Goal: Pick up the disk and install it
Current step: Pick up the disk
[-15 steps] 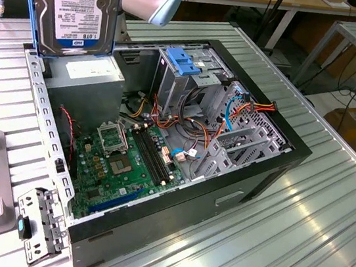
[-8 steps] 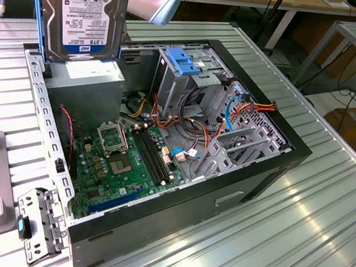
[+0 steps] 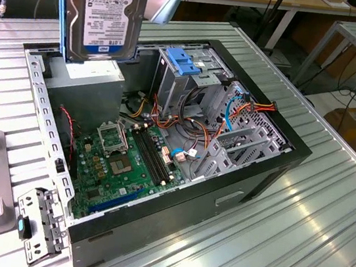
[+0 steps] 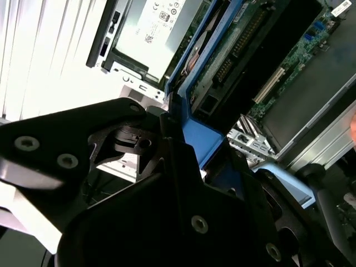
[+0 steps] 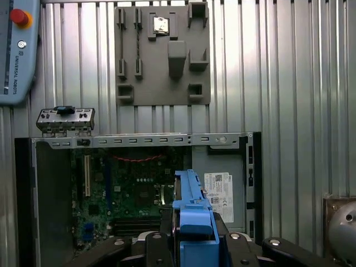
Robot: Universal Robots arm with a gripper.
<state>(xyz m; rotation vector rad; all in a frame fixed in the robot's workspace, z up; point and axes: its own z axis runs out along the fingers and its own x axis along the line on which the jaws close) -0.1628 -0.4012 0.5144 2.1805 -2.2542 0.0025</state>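
- Jaws are clenched on the disk: in the first wrist view the black fingers of the gripper are seen pressed to either side of its blue side rail, with no gap to be made out.
- A slip is judged the main risk. The disk appears to be gripped at one end only, so its weight hangs away from the fingers. A jolt could let it swing or drop onto the motherboard beneath.
- A snag is also possible, since orange and blue cables lie loose beside the drive cage and could be caught by a corner or a rail.
- Jamming could be caused by a tilted approach, because the rails would bind if the disk were not brought square to its bay.
- The disk is held upright and clear of everything, its labelled face turned to the exterior camera. It hangs above the open computer case, over the grey power-supply box at the exterior view's left, apart from the drive cage.
- Relative to the jaws, the disk is caught between them at its upper end, and most of its body reaches below the fingers toward the case. Its circuit-board side can be seen in the second wrist view.
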